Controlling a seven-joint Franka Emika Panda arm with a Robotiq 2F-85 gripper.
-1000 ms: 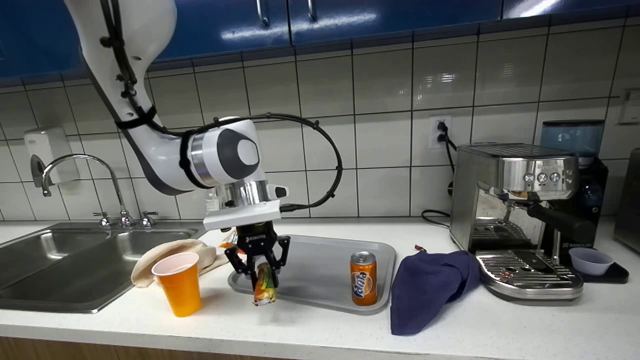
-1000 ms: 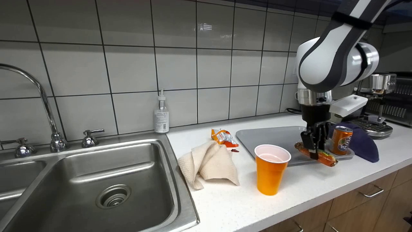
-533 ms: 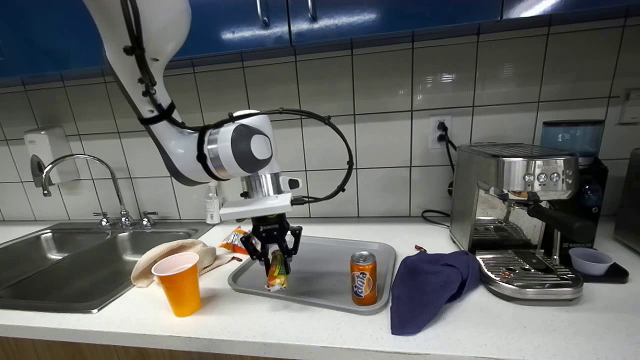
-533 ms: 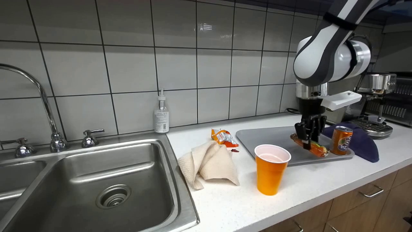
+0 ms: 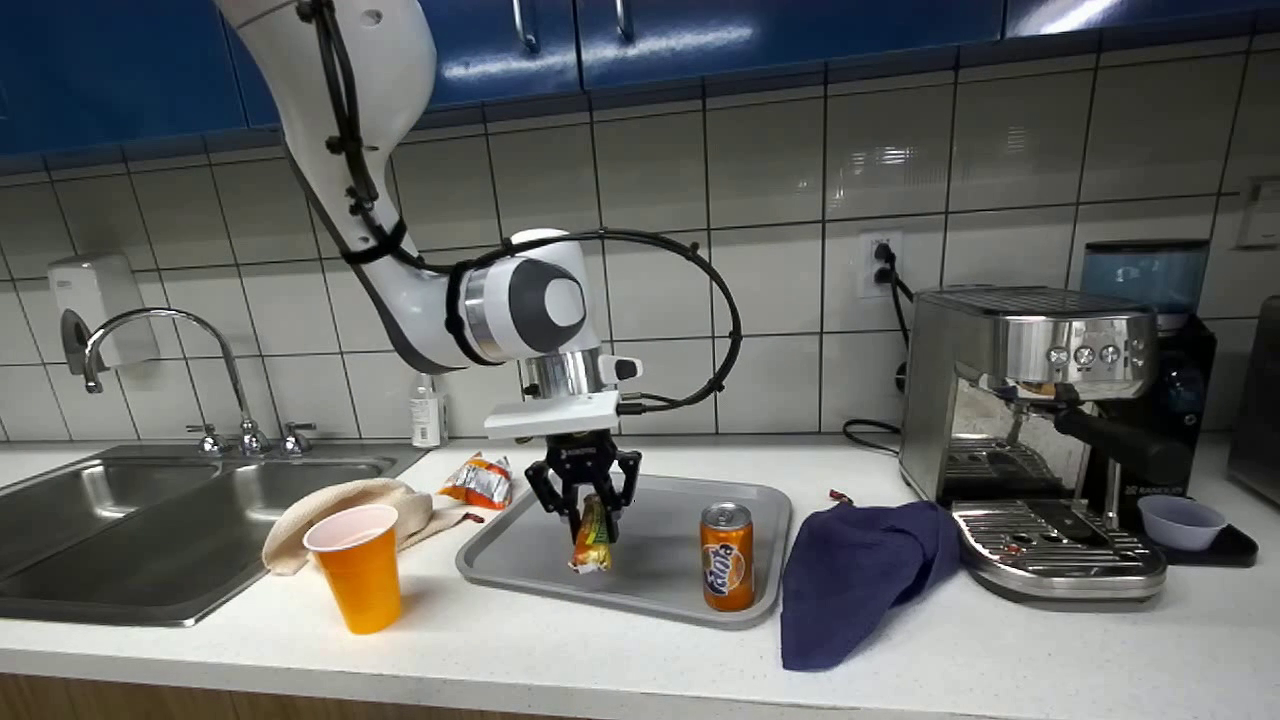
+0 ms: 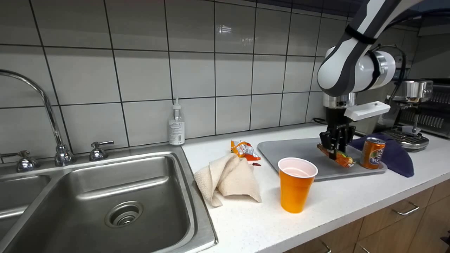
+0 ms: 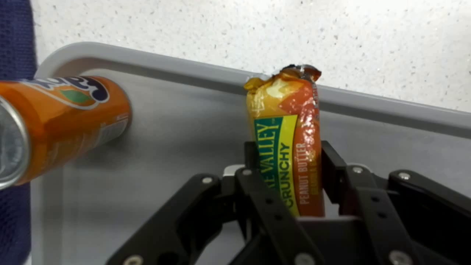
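"valley", "crunchy" and "peanut butter" on the snack bar (image 7: 289,141), "fanta" on the orange can (image 5: 727,557)

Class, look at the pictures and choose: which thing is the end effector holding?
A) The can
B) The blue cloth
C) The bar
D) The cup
C: in the wrist view the end effector is closed on both sides of the bar, while the can stands apart on the tray.
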